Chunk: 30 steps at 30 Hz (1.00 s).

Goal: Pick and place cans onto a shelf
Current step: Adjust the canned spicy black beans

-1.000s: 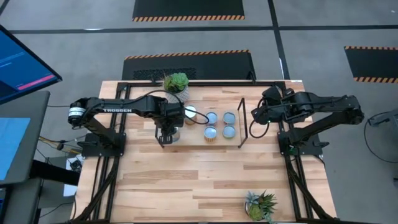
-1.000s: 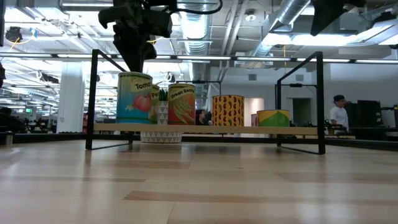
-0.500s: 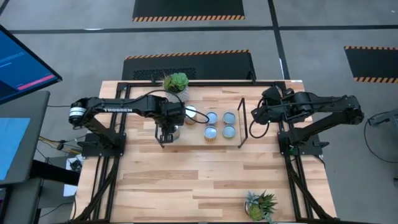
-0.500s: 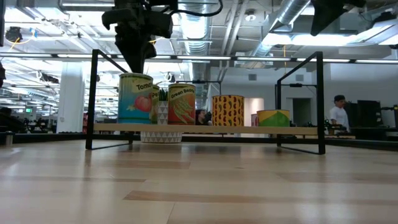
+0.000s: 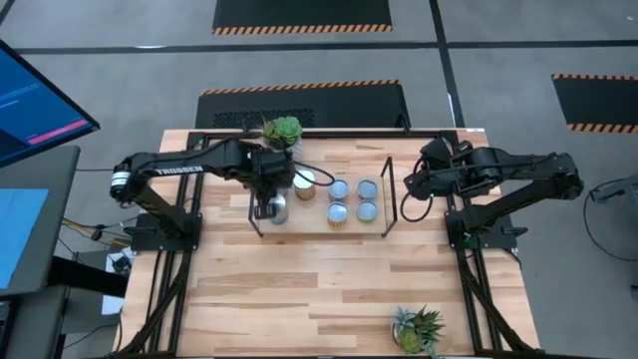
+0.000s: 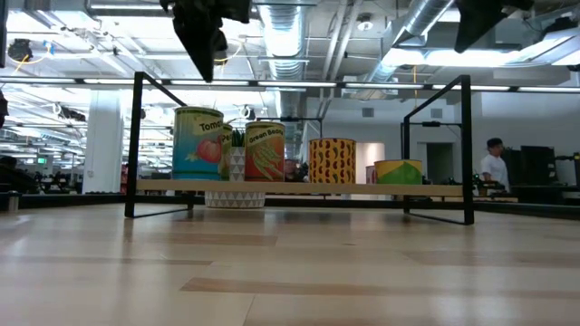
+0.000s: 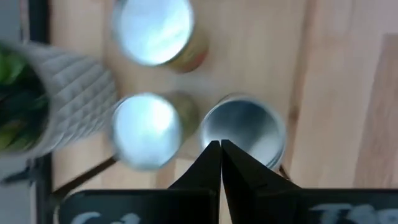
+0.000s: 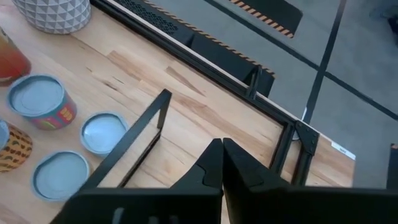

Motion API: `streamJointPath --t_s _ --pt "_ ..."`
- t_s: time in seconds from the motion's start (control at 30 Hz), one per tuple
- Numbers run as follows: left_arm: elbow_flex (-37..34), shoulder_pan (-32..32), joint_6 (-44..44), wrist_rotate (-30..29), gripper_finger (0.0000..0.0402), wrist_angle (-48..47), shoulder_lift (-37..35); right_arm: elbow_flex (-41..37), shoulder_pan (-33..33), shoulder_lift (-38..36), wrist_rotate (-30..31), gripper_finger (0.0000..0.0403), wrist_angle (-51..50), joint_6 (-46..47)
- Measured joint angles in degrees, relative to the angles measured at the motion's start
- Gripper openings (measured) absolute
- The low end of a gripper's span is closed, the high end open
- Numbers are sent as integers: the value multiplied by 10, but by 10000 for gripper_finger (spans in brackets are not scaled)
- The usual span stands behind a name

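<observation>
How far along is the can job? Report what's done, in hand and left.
Done: seven cans stand on the shelf, with the tomato can at its left end.
In hand: nothing. The left gripper hangs shut and empty above the tomato can. The right gripper waits shut beside the shelf's right end.
Left: no loose can shows on the table, so stocking looks finished.

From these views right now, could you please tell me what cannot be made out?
- Low view: green beans can and white pot hide whatever stands behind.
- Left wrist view: can lids blurred; labels unseen.
- High view: left gripper covers part of the tomato can.
</observation>
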Motion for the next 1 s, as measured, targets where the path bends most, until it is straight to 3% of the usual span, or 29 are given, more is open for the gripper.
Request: streamJointPath --t_s 0.27,0.47,0.6,0.7,1.0 --pt "50 0 -64 -12 0 -86 -4 0 0 0 0 24 5 -16" --pt "49 -14 -76 -29 0 -164 -19 0 2 4 -15 23 139 -191" --pt "48 -28 -106 -39 0 -158 -61 0 -8 9 -61 16 280 -348" --pt "48 -42 -160 -78 0 -158 -94 2 -28 23 -105 14 381 -421" --pt "48 -96 -317 -200 0 -159 -201 2 -81 161 -279 12 495 -547"
